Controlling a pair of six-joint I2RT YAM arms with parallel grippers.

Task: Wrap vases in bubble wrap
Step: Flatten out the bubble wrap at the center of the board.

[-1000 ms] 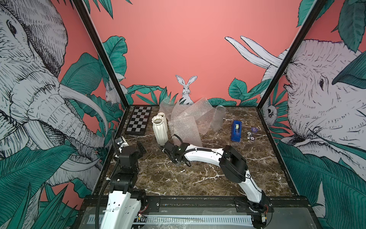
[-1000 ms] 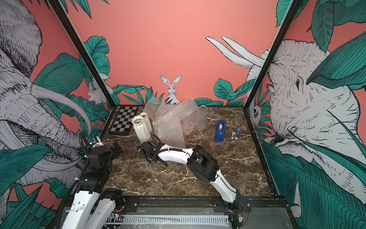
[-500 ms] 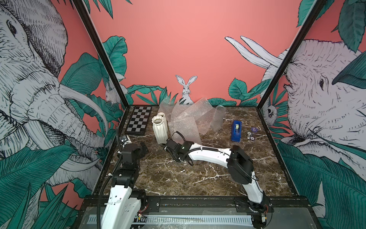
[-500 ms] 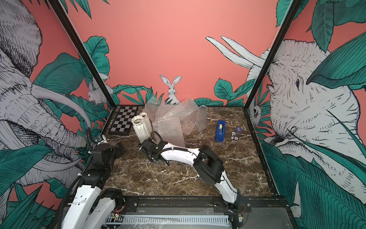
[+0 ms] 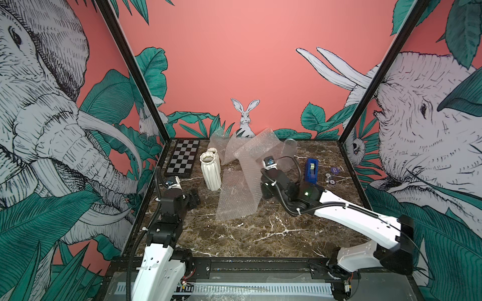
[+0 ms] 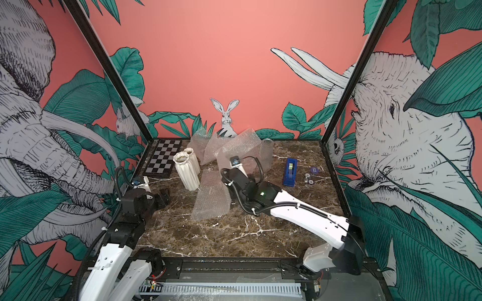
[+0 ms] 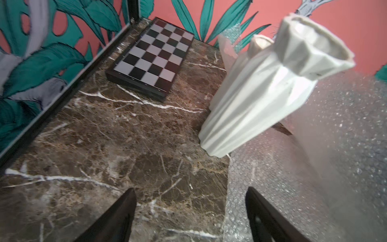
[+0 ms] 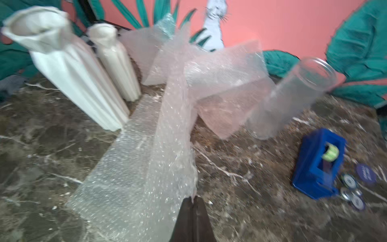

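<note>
One chessboard [image 5: 182, 159] lies flat, left of and behind the front fluted vase [image 5: 210, 170]. Left of that vase and nearer the camera, the left gripper [image 5: 194, 199] hovers well above the marble surface [image 5: 234, 239], its fingers [image 7: 117, 215] apart with nothing between them. The vase stands upright, long axis vertical, the second fluted vase [image 5: 214, 151] just behind it. Its foot touches the edge of a bubble wrap sheet [image 5: 236, 194] that stretches along the vase's right side, its length running from back to front. Right of the vase, the right gripper [image 8: 192, 199] has its fingers pressed together on the sheet's right-hand edge, lifting it into a ridge. Further right of the vase stand the glass cylinder vase [image 5: 288, 153] and then the blue tape dispenser [image 5: 311, 170].

The left arm is the nearer one to the vase, which lies ahead and to the right of its fingers. My judgement is that the coming move pulls the sheet further rightward and lets it go, while the left gripper reaches over to the sheet and the vase stays upright.

Against a second ago, the right gripper has travelled from the vase's foot to well right of it, drawing the sheet's edge along, and the left gripper has edged closer to the vase.
</note>
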